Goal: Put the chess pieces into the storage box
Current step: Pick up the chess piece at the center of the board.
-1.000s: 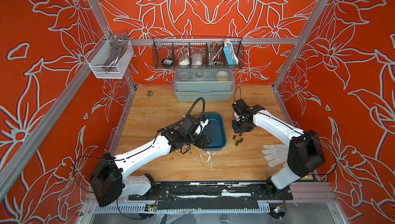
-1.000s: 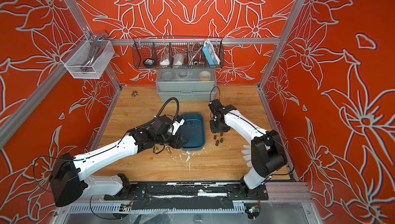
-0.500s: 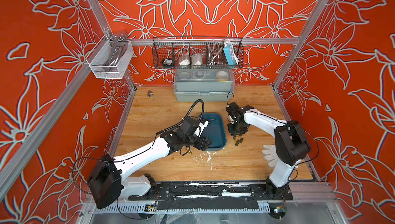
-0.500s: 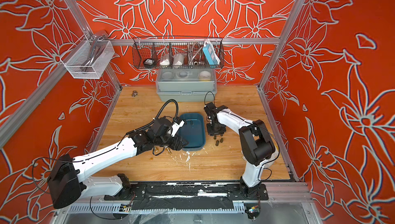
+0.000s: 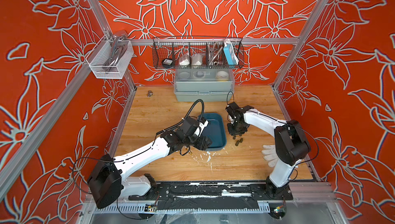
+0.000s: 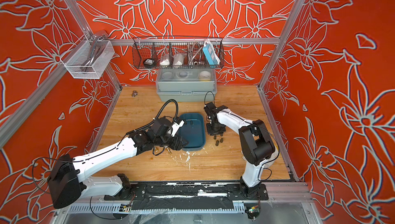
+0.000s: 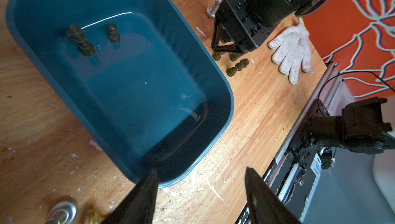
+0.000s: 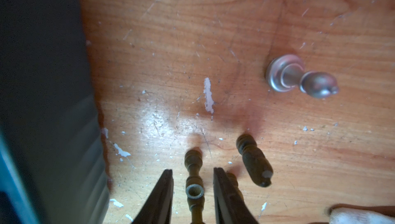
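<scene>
Item: left gripper (image 7: 201, 171), hanging at the near corner of the storage box (image 5: 214, 131), jaws wide, empty. Box is holding dark chess pieces (image 7: 81, 39). Right gripper (image 8: 193, 170) is straddling a standing dark piece (image 8: 194, 190) just beside the box, jaws apart, apparently lining up a pinch.

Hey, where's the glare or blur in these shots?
Right wrist view: bright glare patch on the wooden table, storage box smeared out of focus. Left wrist view: the silver chess piece nearest the camera is blurred. Both top views: sharp, evenly lit.
</scene>
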